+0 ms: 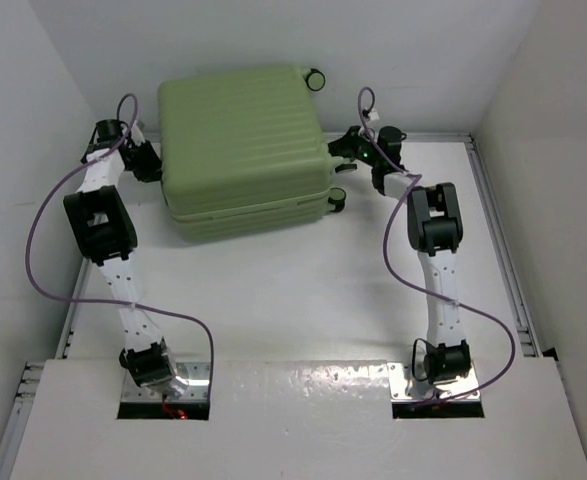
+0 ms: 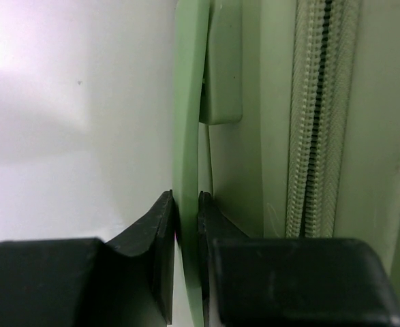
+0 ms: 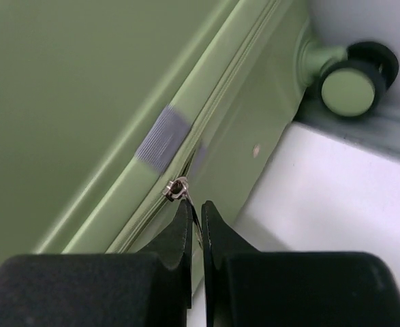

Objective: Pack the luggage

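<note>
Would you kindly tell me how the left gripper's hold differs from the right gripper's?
The left gripper pinches a flat green handle on the left side of the suitcase. The right gripper pinches a thin metal zipper pull on its right side, near a wheel. Both sets of jaws are closed.

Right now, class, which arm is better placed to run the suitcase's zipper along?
Right. The right gripper pinches the zipper pull; the left gripper clamps the side handle of the luggage.
</note>
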### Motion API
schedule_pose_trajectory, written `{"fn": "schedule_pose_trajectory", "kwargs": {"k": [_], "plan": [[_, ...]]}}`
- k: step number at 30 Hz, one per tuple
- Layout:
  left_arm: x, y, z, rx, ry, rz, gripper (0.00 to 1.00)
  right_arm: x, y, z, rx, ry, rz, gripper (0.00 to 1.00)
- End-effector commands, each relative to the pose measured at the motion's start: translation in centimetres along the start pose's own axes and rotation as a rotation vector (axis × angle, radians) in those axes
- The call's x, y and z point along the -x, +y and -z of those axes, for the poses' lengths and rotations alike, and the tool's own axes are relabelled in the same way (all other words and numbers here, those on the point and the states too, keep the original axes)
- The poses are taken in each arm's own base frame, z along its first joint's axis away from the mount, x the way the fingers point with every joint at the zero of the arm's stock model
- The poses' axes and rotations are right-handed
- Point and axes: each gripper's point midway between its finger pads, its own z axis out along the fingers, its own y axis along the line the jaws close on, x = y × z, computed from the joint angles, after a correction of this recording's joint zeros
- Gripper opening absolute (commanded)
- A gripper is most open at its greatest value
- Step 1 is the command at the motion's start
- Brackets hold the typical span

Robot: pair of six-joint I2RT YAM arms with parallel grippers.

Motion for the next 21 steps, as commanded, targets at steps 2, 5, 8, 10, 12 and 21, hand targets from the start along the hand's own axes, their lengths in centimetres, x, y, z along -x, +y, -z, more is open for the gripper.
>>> {"fn": "schedule_pose_trajectory", "kwargs": {"k": [2, 5, 8, 10, 12, 21], "plan": [[1.7, 3.3, -4.2, 0.061, -0.137, -0.103, 0.02, 3.4, -9.8, 0.9, -0.314, -0.181, -0.041, 0.00], [1.6, 0.0, -4.2, -0.052, -0.147, -0.106, 0.49, 2.2, -7.2, 0.0, -0.239, -0.134, -0.096, 0.23], [2.1, -1.7, -3.1, -0.112, -0.188, -0.089, 0.69, 0.2, -5.2, 1.5, -0.187, -0.072, -0.165, 0.36], [2.3, -3.3, -1.7, -0.170, -0.233, -0.078, 0.76, -2.3, -5.0, 3.1, -0.181, -0.012, -0.252, 0.32], [2.3, -4.5, -0.6, -0.216, -0.262, -0.069, 0.79, -3.2, -5.1, 3.9, -0.186, 0.022, -0.353, 0.27], [-0.2, -3.6, 6.8, -0.220, -0.370, 0.118, 0.80, -7.7, 0.7, 3.4, -0.069, 0.258, -0.577, 0.22]]}}
